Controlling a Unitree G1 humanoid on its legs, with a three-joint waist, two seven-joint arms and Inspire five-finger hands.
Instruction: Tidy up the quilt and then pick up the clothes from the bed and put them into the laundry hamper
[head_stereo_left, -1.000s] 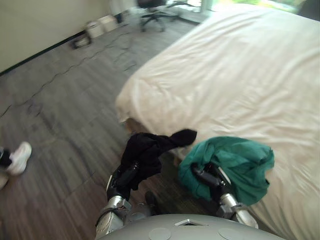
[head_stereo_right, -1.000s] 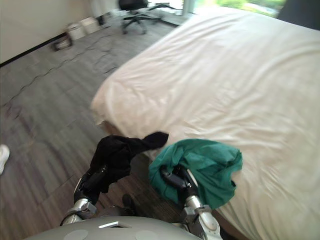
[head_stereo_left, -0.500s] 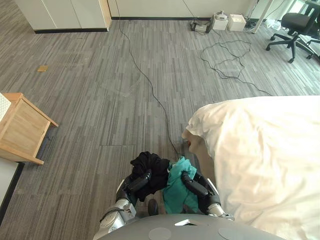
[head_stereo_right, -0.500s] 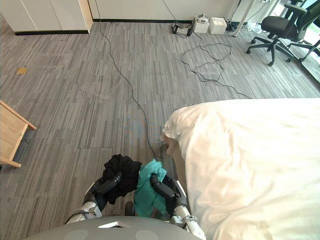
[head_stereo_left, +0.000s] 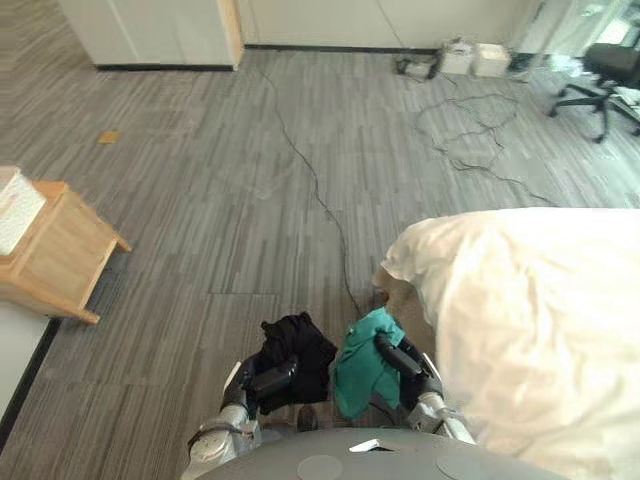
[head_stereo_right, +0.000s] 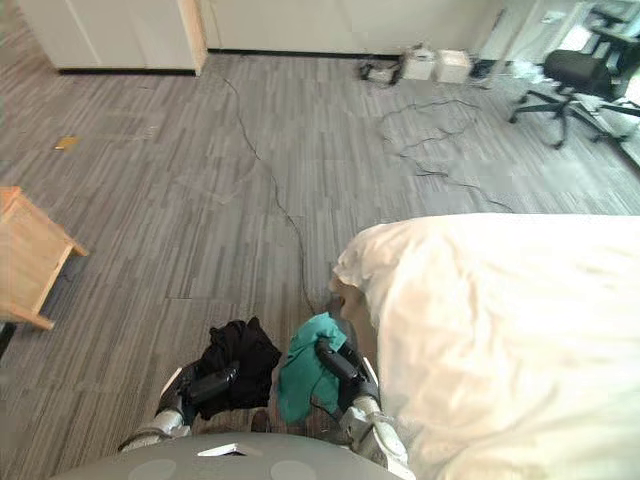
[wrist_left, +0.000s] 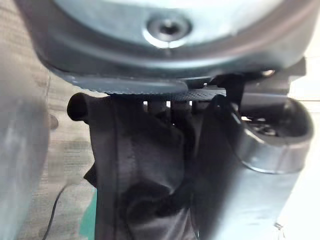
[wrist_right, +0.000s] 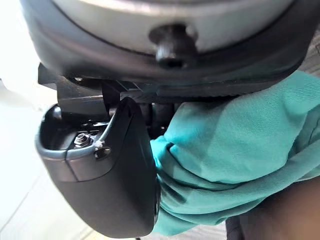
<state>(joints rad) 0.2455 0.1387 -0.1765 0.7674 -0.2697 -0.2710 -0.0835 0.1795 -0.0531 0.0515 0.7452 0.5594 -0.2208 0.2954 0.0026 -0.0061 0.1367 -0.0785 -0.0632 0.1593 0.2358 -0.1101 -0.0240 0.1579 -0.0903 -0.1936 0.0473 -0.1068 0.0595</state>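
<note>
Closer, right hand (wrist_right: 119, 182) grips green garment (wrist_right: 235, 150) — left hand (wrist_left: 252, 170), black garment (wrist_left: 140, 172)

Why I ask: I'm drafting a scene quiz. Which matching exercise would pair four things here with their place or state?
Things:
1. black garment
2. green garment
3. white quilt
4. wooden stand

Places or states:
A. standing on the floor at the robot's left
B. clutched in the right hand
C. lying spread at the robot's right
D. clutched in the left hand

Pairs: 1-D, 2-B, 3-C, 4-A.
</note>
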